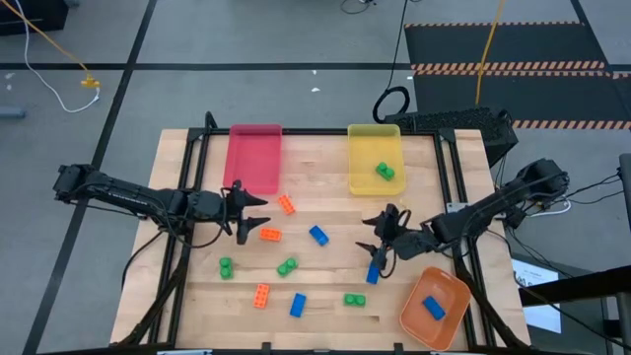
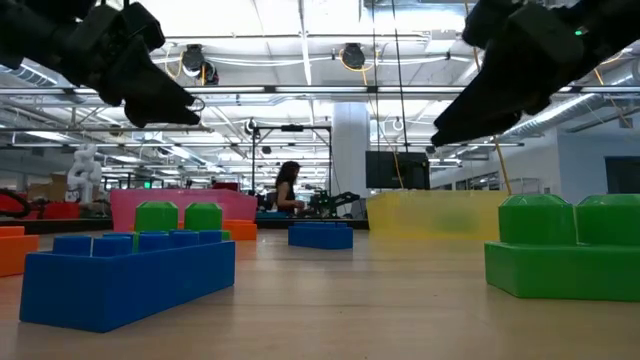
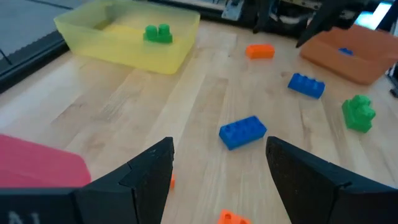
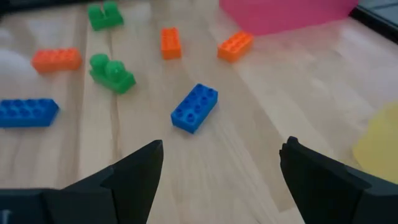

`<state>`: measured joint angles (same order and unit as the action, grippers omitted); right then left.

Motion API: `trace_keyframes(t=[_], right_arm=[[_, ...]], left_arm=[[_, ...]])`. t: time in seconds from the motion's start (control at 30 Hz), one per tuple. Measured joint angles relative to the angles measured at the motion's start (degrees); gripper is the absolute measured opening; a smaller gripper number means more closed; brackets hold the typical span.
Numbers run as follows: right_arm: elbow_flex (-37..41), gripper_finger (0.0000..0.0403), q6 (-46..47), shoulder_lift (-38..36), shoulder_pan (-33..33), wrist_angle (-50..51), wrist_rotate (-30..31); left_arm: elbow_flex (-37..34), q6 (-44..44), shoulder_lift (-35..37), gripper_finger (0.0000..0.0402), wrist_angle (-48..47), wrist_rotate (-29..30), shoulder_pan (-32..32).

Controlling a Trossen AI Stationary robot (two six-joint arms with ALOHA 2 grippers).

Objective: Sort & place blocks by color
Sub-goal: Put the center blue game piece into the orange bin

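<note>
Orange, green and blue studded blocks lie scattered flat on the wooden table. My left gripper [image 1: 252, 213] is open above the table near the pink tray [image 1: 254, 156], with an orange block [image 1: 286, 204] beside it and another [image 1: 269, 235] just below it. My right gripper [image 1: 380, 239] is open above the table's right middle. A blue block [image 1: 318, 235] lies between the two grippers; it shows ahead of the fingers in both the left wrist view [image 3: 242, 132] and the right wrist view [image 4: 194, 107]. Another blue block [image 1: 374, 273] lies just near of the right gripper.
A green block [image 1: 385, 172] sits in the yellow tray [image 1: 374, 138], a blue one [image 1: 434, 308] in the orange tray [image 1: 436, 288]. Green blocks [image 1: 226, 267] [image 1: 287, 266] [image 1: 354, 299], an orange one [image 1: 260, 295] and a blue one [image 1: 298, 305] lie toward the near edge. A person [image 2: 287, 187] sits in the room beyond.
</note>
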<state>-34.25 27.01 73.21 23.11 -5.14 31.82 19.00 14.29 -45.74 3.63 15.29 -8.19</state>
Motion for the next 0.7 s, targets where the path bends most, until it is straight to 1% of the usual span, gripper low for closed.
trace_keyframes(t=[0.07,0.13,0.23,0.33,0.4,0.53,0.7], right_arm=[[-1.87,0.0304,-0.32,2.55,-1.4,0.06,-2.07],[-4.17,0.0304,-0.33,5.3,-3.19,1.31,-5.66],[-9.06,0.0304,-0.25,10.07,-6.12,5.28,-10.98],[-14.58,0.0304,-1.61,14.97,-8.19,8.56,-14.05],[-17.82,0.0304,-3.15,17.81,-8.96,9.8,-15.37],[-22.89,0.0304,-5.5,22.09,-10.03,10.31,-15.63],[-26.68,0.0304,-3.27,25.93,-11.91,10.13,-15.65]], left_arm=[[0.0,0.05,0.0,0.0255,-1.92,0.01,0.0],[0.0,0.74,0.0,0.0255,-3.19,0.03,0.0],[0.0,2.0,0.0,0.0255,-4.34,0.07,0.0],[0.0,2.42,0.0,0.0255,-4.38,0.16,0.0],[0.0,2.51,0.0,0.0255,-4.49,0.2,0.0],[0.0,2.83,0.0,0.0255,-5.97,0.2,0.0],[0.0,4.36,-0.01,0.0255,-8.58,0.24,0.0]])
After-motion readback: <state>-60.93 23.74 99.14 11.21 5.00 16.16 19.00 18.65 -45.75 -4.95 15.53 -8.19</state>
